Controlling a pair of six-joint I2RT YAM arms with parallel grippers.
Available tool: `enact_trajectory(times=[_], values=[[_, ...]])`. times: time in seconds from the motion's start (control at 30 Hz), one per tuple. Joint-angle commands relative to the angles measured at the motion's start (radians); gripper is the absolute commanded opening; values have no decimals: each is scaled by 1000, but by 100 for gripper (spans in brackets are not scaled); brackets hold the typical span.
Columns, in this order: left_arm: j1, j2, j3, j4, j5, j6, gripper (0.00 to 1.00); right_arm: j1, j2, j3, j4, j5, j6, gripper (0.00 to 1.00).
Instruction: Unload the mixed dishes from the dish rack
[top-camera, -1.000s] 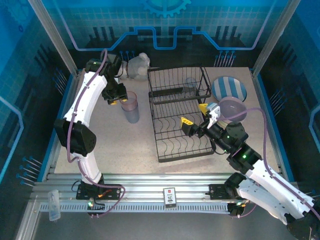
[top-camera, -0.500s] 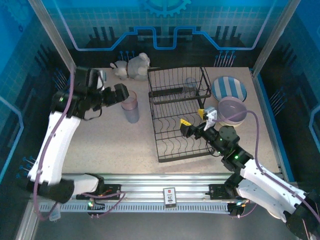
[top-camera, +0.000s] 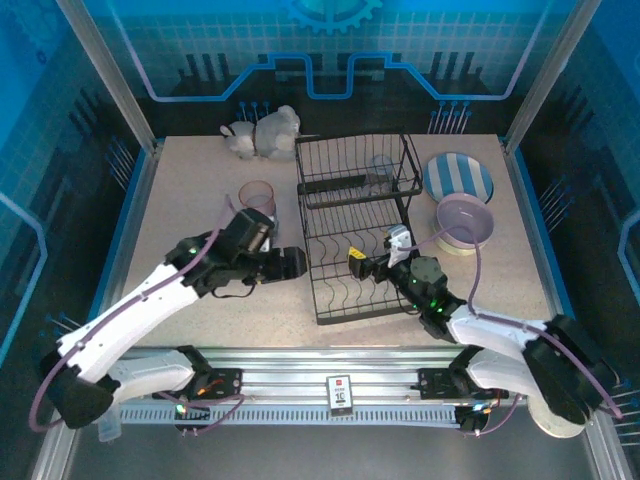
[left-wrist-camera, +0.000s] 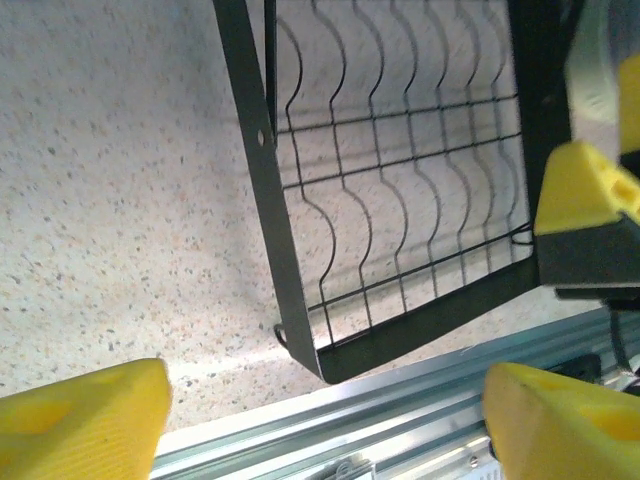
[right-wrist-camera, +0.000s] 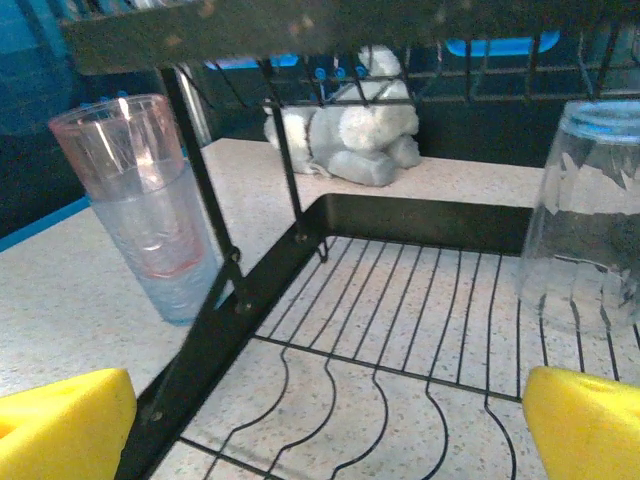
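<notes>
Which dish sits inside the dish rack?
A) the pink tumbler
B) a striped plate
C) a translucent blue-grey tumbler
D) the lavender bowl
C: the translucent blue-grey tumbler stands on the wire floor of the dish rack, while the striped plate, lavender bowl and pink tumbler are on the table outside it.

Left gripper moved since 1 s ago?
Yes. The left gripper came away from the pink tumbler toward the near edge, now beside the left rail of the dish rack.
</notes>
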Motion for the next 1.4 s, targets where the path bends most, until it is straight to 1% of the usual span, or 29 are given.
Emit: enact_trajectory(times=[0.0, 0.1, 0.13, 0.27, 0.33, 0.43, 0.57, 0.6, 0.8, 0.87, 0.93, 1.17, 1.37], values=[[-18, 80, -6, 38, 5, -52, 76, -1, 117, -27, 308, 110, -35, 100], [-28, 160, -15, 76, 30, -93, 72, -2, 287, -34, 523, 187, -40, 100], [-30, 178, -21, 98, 40, -108, 72, -2, 337, -28, 554, 212, -26, 100], [-31, 278, -6, 146, 76, -125, 69, -4, 466, 46, 555, 274, -22, 100], [-33, 321, 18, 141, 87, -127, 67, -6, 509, 79, 555, 309, -23, 100], [-34, 364, 46, 104, 72, -144, 64, -19, 567, 121, 555, 358, -15, 100], [-35, 381, 35, 92, 64, -165, 61, -40, 618, 160, 555, 378, 7, 100], [-35, 388, 34, 89, 67, -164, 60, -43, 632, 175, 555, 386, 7, 100], [-35, 420, 29, 69, 70, -172, 43, -56, 701, 251, 555, 413, -16, 100], [-35, 430, 30, 66, 72, -168, 40, -62, 721, 276, 555, 415, -28, 100], [-34, 444, 36, 60, 74, -165, 35, -72, 741, 297, 555, 416, -27, 100], [-35, 492, 73, 15, 51, -168, 28, -96, 778, 350, 555, 407, -40, 100], [-34, 529, 85, 12, 55, -176, 20, -116, 794, 373, 555, 391, -43, 100]])
